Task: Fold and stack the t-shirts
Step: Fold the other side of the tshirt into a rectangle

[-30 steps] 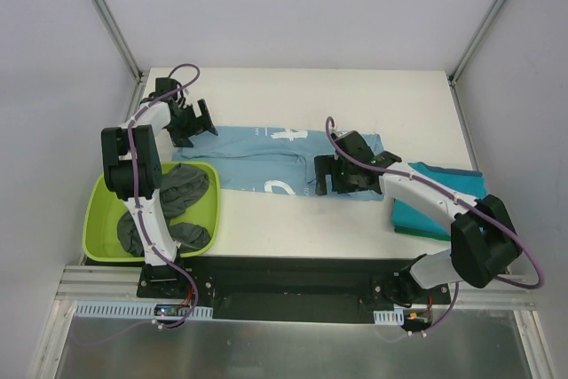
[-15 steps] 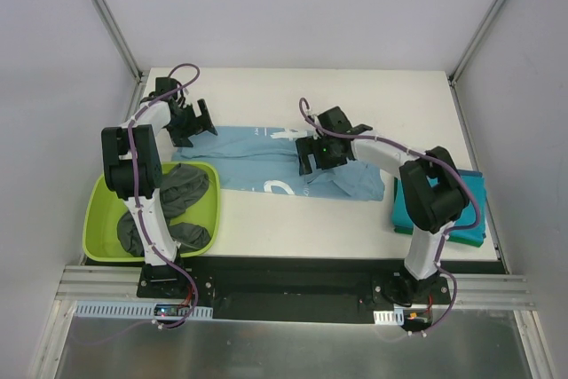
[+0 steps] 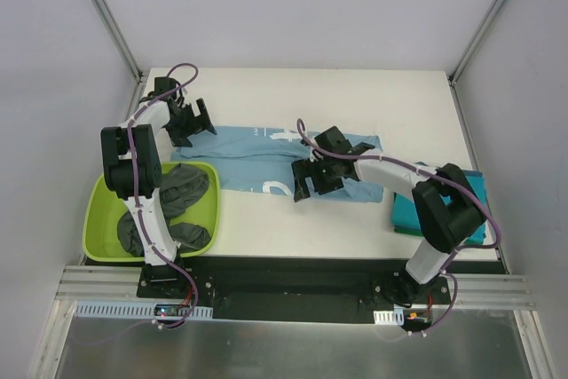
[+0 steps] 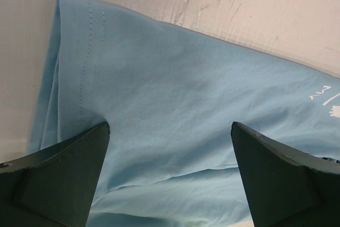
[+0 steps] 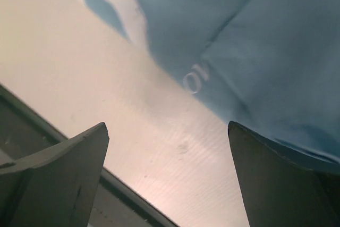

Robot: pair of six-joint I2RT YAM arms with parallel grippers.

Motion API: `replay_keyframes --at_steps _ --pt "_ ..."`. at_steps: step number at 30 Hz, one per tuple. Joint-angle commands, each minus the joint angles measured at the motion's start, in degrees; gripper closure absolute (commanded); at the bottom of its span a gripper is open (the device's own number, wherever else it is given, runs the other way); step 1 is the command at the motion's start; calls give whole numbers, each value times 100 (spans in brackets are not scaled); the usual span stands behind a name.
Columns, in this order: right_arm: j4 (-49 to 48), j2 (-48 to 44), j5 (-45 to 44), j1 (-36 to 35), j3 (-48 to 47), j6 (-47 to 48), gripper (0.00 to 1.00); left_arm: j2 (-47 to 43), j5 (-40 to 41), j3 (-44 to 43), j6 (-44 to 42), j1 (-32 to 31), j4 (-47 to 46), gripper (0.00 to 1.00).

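Note:
A light blue t-shirt (image 3: 253,156) with white printed marks lies stretched across the middle of the table. It also shows in the left wrist view (image 4: 175,126) and the right wrist view (image 5: 255,41). My left gripper (image 3: 191,123) is open over the shirt's far left end. My right gripper (image 3: 308,185) is open and empty over the shirt's near edge, by the white print. A folded teal t-shirt (image 3: 475,185) lies at the right, partly hidden by my right arm. Dark grey t-shirts (image 3: 182,193) lie bunched in the tub.
A lime-green plastic tub (image 3: 99,235) sits at the near left corner. The table's near edge (image 5: 79,158) shows just under my right gripper. White walls and metal frame posts stand around the table.
My right gripper swung left over the blue shirt, then came toward the near edge of it. The left arm has not moved.

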State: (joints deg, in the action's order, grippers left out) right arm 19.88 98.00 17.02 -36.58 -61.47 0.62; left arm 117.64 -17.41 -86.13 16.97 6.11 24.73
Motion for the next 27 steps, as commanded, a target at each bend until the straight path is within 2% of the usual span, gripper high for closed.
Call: replay_keyframes --at_steps 1,4,6,8,11,14,18,27 --pt "-97 -465 793 -288 205 -633 4 189 317 -18 -45 92 208 1" --pt "-274 -684 795 -368 294 -721 4 197 300 -27 -45 92 216 1" --pt "-265 -904 288 -359 285 -634 4 197 291 -27 -45 92 208 1" --pt "-187 -1045 -589 -341 224 -354 4 197 282 -27 -45 92 208 1" --pt "146 -853 -1050 -140 -109 68 4 197 264 -18 -45 92 208 1" --pt "630 -265 -630 176 -636 289 4 197 299 -18 -54 92 208 1" --pt "938 237 -454 318 -884 491 4 198 308 -18 -62 101 208 1" --pt "1334 273 -463 388 -665 492 4 277 326 -88 -71 92 260 1"
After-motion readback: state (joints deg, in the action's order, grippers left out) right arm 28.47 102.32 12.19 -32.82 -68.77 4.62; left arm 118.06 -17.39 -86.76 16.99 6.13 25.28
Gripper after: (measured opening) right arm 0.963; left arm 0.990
